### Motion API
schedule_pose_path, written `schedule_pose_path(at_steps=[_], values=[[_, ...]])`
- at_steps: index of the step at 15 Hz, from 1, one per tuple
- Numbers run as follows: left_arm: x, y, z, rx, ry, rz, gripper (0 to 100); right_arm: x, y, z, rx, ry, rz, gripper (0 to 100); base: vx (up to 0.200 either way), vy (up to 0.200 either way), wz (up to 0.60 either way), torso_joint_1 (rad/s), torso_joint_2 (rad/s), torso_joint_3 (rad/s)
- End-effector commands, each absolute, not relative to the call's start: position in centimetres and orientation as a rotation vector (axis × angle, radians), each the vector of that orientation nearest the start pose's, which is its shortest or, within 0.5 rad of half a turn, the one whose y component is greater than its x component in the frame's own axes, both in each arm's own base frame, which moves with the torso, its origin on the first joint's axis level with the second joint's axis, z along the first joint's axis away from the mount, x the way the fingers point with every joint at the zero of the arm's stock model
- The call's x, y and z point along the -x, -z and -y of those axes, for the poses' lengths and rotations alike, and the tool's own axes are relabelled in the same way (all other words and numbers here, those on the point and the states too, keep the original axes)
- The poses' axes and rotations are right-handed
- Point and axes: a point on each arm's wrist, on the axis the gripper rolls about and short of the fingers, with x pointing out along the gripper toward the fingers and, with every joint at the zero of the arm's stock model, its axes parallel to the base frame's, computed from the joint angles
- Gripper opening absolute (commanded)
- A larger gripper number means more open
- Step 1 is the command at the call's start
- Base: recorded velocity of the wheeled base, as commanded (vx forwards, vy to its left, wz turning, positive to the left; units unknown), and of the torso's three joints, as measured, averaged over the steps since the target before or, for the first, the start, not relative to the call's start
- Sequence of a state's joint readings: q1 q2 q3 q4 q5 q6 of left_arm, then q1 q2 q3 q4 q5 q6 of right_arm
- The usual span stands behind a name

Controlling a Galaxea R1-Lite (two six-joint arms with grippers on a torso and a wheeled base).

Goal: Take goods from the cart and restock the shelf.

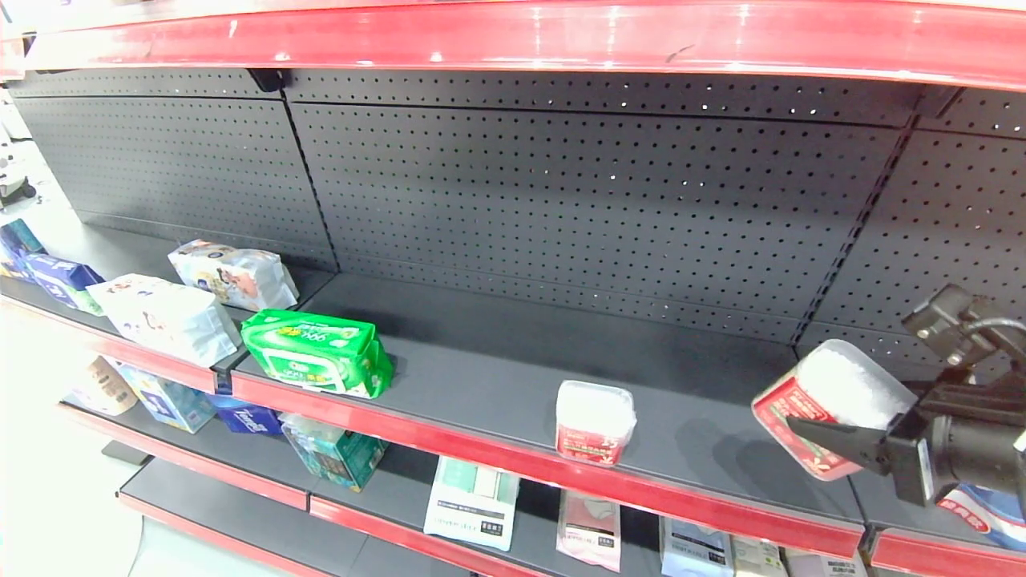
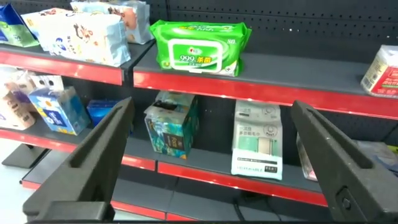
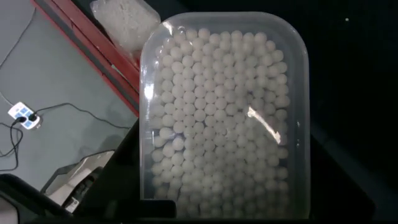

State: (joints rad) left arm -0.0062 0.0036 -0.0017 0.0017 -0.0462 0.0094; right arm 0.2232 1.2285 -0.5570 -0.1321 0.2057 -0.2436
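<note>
Tub (image 1: 850,385) of cotton swabs, held tilted in the right claw (image 1: 817,429) just over the right end of the shelf (image 1: 497,361).
The right claw is closed across the tub's sides, with one finger over its red label. The left claw (image 2: 212,104) hangs wide apart and empty, facing the lower shelves. A second tub (image 1: 595,421) stands upright near the shelf's front edge, well apart from a green wipes pack (image 1: 317,353). The held tub looks light and stiff. Its smooth clear walls may slip, but the packed swabs would hardly shift when tipped. It is best gripped across the narrow sides near the middle, firmly but without crushing.
</note>
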Motion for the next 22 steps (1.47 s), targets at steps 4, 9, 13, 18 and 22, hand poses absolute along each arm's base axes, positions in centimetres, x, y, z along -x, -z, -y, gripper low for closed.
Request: schedule_pose_path(at_steps=[4, 9, 13, 18, 22], values=[[2.3, -7.6, 0.1, -0.009, 0.052, -0.003, 100, -22.5, -16.5, -5.3, 0.258, -0.532, -0.587, 0, 0.0, 0.0, 0.0, 0.0, 0.0, 0.0], [2.3, -7.6, 0.1, -0.009, 0.052, -0.003, 100, -27.0, -14.0, -5.7, 0.253, -0.517, -0.539, 0, 0.0, 0.0, 0.0, 0.0, 0.0, 0.0], [2.3, -7.6, 0.1, -0.009, 0.054, -0.003, 100, -29.4, -13.2, -5.9, 0.249, -0.516, -0.52, 0, 0.0, 0.0, 0.0, 0.0, 0.0, 0.0], [2.3, -7.6, 0.1, -0.009, 0.055, -0.003, 100, -32.3, -12.7, -6.2, 0.277, -0.546, -0.498, 0, 0.0, 0.0, 0.0, 0.0, 0.0, 0.0], [2.3, -7.6, 0.1, -0.009, 0.054, -0.003, 100, -33.5, -11.1, -6.5, 0.311, -0.584, -0.525, 0, 0.0, 0.0, 0.0, 0.0, 0.0, 0.0]])
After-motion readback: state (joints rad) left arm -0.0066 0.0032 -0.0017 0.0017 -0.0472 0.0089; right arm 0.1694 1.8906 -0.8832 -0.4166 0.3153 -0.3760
